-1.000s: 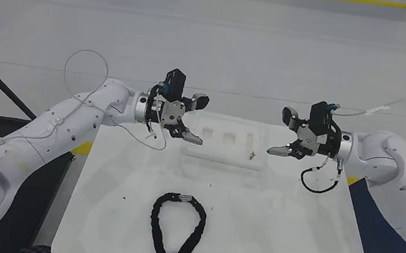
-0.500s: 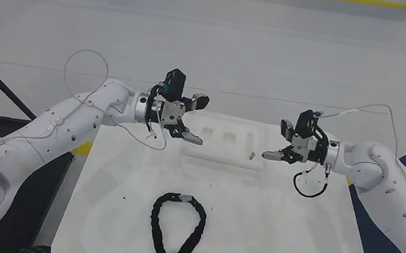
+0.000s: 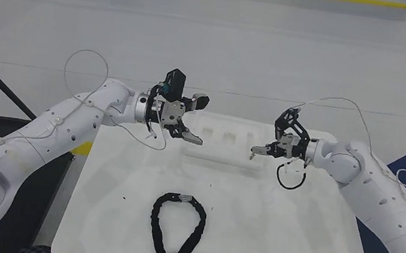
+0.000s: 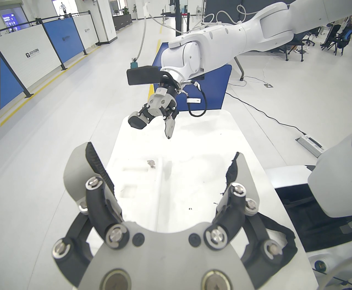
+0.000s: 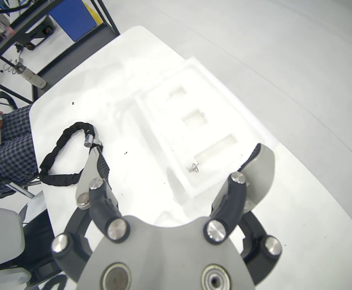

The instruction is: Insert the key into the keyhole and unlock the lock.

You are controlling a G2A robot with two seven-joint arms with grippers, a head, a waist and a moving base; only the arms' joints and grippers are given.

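Left arm stretches in from the table's left side, wrist roughly level. The left gripper (image 3: 198, 120) hangs over the left end of the white foam tray (image 3: 224, 152), fingers spread wide, nothing between them. From its wrist view the left gripper (image 4: 162, 153) faces along the tray toward the other arm.

Right arm comes in from the right, elbow bent, wrist pitched down. The right gripper (image 3: 271, 140) sits over the tray's right end, fingers apart and empty, lower fingertip well above the key without touching it. Seen from the left wrist, the right gripper (image 4: 152, 127) points down at the tray with a clear gap under it.

The key (image 5: 194, 168) is small and silver with a thin ring on it. It lies flat on the foam tray (image 5: 154, 109), just beside the long recess near the tray's edge. It also shows as a small metal speck (image 4: 151, 163).

The lock (image 3: 177, 227) is a black fabric-sleeved chain closed in a loop, lying flat on the white table (image 3: 274, 232), well apart from the tray. Its silver cylinder (image 5: 89, 140) sits where the loop's ends join.
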